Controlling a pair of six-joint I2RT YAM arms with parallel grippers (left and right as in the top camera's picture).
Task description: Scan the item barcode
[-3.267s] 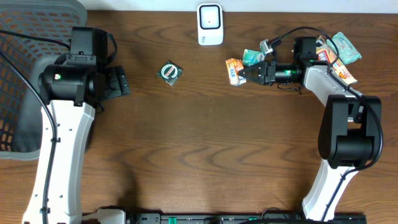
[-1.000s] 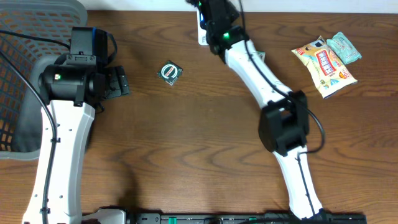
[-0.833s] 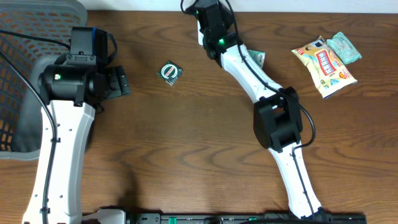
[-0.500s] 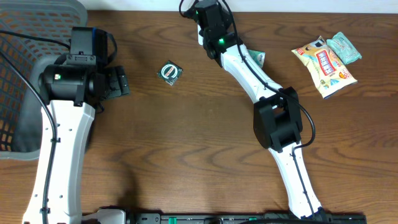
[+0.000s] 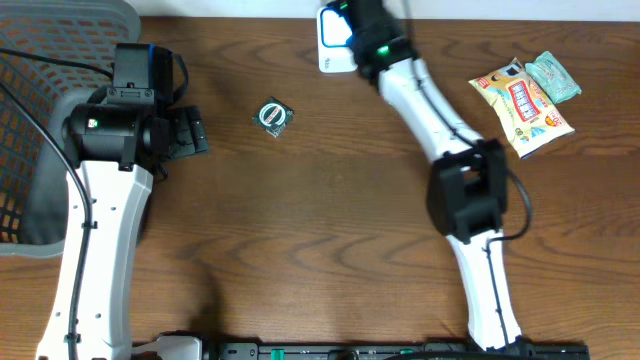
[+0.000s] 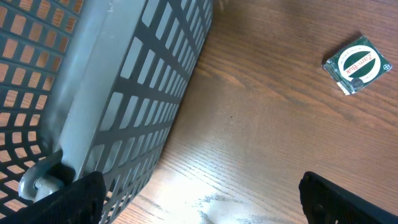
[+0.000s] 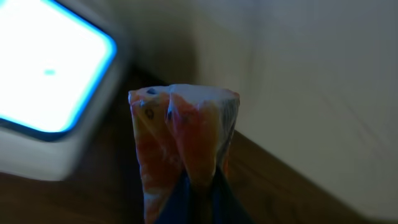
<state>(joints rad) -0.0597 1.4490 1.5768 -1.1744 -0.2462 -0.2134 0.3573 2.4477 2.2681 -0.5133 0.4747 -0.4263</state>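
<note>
Looking from biggest to smallest, you have the basket at the far left, with the left arm parked beside it and its gripper spread wide, holding nothing. It has not moved over the last few seconds.

Your right arm is what changed. A few seconds ago it was picking among the snacks at the right; a second ago it hung over the scanner and hid it. Now it has shifted rightward, so the scanner's lit face is partly uncovered again. The right gripper is pressed together on the orange packet, pinching it by a folded edge, as the wrist view shows. The packet sits just beside the glowing screen, near the back edge of the table.

Judging from that, the packet is in the scanning zone or just leaving it. You cannot tell whether the barcode faces the window; the wrist view is blurred.

Two snack packs lie side by side at the right. The square green pack lies between the arms, clear of the path. Nothing blocks the scanner except the arm itself.
</note>
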